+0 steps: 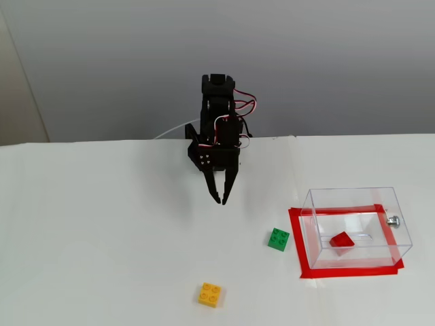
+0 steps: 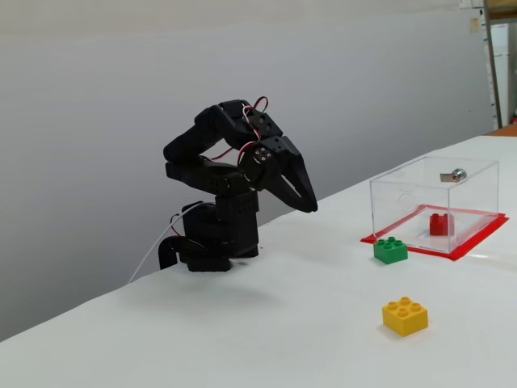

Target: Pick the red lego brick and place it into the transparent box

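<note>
Red lego brick (image 1: pixel 342 240) — corner-on, tilted — inside transparent box (image 1: pixel 312 204)

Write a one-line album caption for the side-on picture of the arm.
Gripper folded near its base, red lego brick inside the transparent box, green brick and yellow brick outside.

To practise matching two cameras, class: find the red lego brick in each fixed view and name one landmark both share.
A fixed view: the red lego brick lies lower right, inside the transparent box.
Another fixed view: the red lego brick sits right of centre, inside the transparent box.
Shared landmark: the green brick, just outside the box.
</note>
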Available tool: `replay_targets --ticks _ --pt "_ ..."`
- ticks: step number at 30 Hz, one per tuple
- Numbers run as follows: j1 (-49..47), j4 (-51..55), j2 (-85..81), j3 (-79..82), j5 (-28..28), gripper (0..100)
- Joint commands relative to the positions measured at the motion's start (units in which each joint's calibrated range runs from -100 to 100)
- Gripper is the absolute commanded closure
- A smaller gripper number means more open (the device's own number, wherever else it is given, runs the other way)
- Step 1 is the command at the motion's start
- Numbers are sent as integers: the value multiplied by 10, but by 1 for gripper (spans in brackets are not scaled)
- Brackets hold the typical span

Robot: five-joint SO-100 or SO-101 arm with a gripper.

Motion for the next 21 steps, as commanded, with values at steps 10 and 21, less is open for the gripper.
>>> replay_targets --ticks 10,21 --pt "-22 -129 -105 189 4 98" --pt "-66 -122 -182 274 4 98"
